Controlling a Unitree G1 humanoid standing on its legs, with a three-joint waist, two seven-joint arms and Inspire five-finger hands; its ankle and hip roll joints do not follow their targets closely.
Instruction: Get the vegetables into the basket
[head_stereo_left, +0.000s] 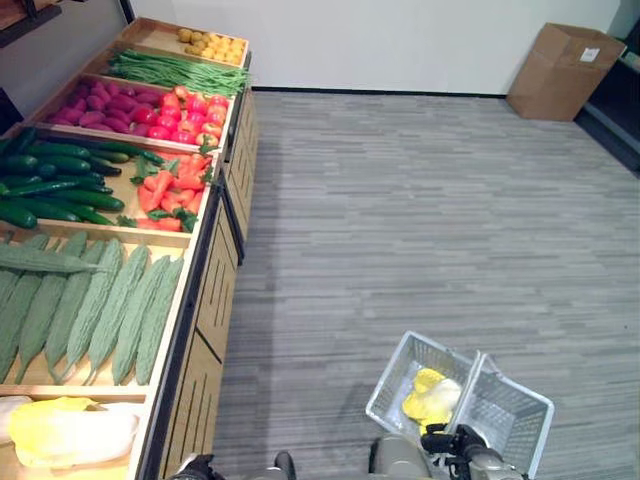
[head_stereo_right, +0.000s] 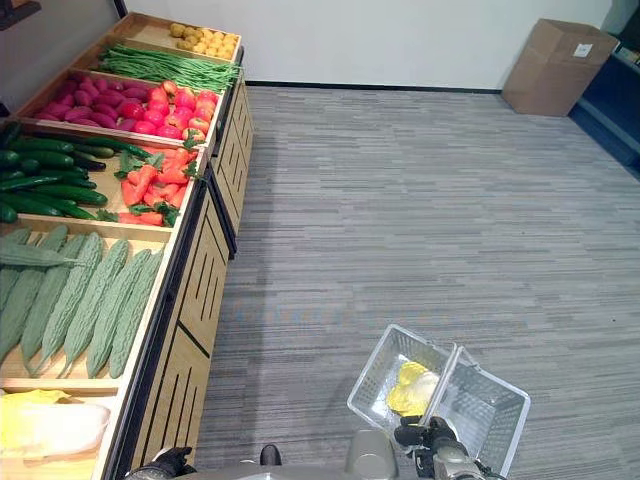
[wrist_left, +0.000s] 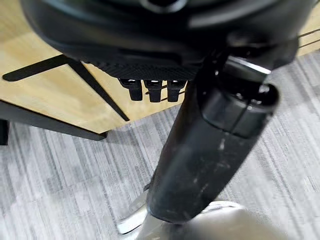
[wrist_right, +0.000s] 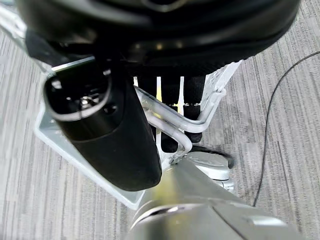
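While basket hangs at right, stock reads front to back. Shelf (head_stereo_left: 190, 300): cabbage (head_stereo_left: 70, 430), gourds (head_stereo_left: 90, 300), cucumbers (head_stereo_left: 50, 185), carrots (head_stereo_left: 170, 190), further bins behind. Left hand (wrist_left: 150, 87): low beside shelf, fingers open, holding nothing. Right hand (wrist_right: 170, 115): fingers hooked round handles of basket (head_stereo_left: 500, 410) (one yellow-white vegetable inside). Advice: keep basket level, step close to shelf before reaching.

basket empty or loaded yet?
Loaded, but far from full: the basket holds a pale yellow vegetable on one side; the other half is bare. The right hand is curled round its handles.
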